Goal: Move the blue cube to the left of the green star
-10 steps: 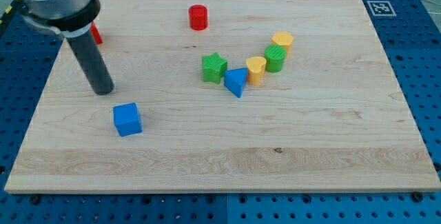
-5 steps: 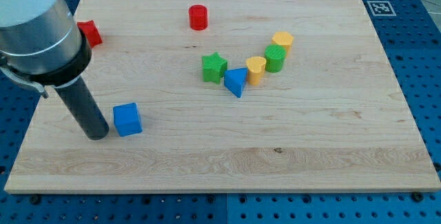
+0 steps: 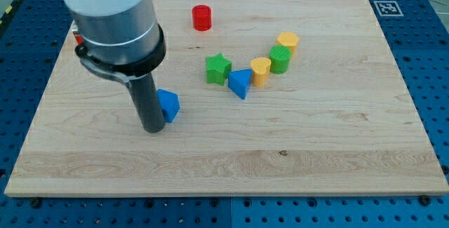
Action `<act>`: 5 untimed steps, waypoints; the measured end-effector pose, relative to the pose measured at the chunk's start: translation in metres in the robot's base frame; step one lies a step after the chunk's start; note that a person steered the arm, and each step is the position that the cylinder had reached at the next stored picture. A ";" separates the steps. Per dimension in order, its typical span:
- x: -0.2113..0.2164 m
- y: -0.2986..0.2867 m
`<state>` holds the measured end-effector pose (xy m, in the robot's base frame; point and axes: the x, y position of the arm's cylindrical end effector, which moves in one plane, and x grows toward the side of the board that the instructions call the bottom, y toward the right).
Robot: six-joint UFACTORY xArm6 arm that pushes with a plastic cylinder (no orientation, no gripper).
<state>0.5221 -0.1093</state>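
Pushing looks under way: my tip (image 3: pixel 154 128) presses the blue cube (image 3: pixel 168 105) from its lower left, left of frame centre. No fingers exist to report. Next, I judge, a push up and right, stopping left of the green star (image 3: pixel 217 68).

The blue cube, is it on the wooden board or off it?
On it: the blue cube rests on the board, my tip against its left side.

Rod upright; my tip (image 3: pixel 153 128) down (boardward).
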 end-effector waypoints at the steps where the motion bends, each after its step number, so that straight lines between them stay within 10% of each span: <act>1: -0.002 0.001; 5: -0.003 0.020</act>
<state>0.5189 -0.0892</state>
